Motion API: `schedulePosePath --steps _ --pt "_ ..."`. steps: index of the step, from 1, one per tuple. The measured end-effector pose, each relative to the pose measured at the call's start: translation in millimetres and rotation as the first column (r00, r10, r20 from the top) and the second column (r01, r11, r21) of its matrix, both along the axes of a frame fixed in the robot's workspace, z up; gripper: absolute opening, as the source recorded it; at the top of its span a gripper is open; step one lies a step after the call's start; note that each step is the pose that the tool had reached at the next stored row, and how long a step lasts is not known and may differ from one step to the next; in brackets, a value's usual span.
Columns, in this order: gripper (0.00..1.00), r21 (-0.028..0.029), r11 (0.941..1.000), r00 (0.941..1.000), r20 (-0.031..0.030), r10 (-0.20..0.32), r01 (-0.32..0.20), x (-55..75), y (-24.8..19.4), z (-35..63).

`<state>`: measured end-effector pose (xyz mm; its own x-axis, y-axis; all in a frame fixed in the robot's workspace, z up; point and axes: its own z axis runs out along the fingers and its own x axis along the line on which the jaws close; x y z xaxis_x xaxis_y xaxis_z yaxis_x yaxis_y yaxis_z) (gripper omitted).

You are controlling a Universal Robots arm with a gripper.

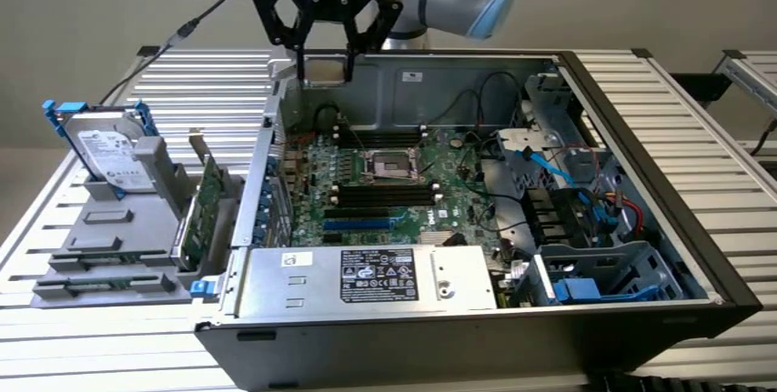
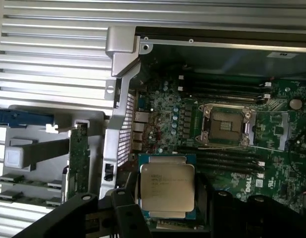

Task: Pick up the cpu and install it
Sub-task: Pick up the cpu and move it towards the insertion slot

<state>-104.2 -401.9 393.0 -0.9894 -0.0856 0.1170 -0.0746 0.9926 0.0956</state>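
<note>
Jaws clamp the cpu (image 1: 326,66), the gripper (image 1: 324,75) up above the open computer case (image 1: 661,187), which sits on a slatted metal table (image 1: 200,92); plain grey wall (image 1: 97,1) behind.

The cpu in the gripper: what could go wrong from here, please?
1. The gripper holds the cpu high above the case. If the grip slips, the cpu would likely fall onto the green board.
2. The socket lies off to one side of the cpu, not under it. A tilted or turned placement could damage the socket's contacts.
</note>
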Motion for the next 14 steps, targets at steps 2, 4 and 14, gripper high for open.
schedulePosePath --steps 2,4,14 --pt "0.55 -0.0001 1.0 1.0 0.0001 0.0 0.0 8.9 1.5 0.0" --pt "0.55 0.0 1.0 1.0 0.0025 0.0 0.0 17.3 3.3 -0.1" --pt "0.55 -0.0001 1.0 0.9981 0.062 0.0 0.0 42.3 12.3 -0.7"
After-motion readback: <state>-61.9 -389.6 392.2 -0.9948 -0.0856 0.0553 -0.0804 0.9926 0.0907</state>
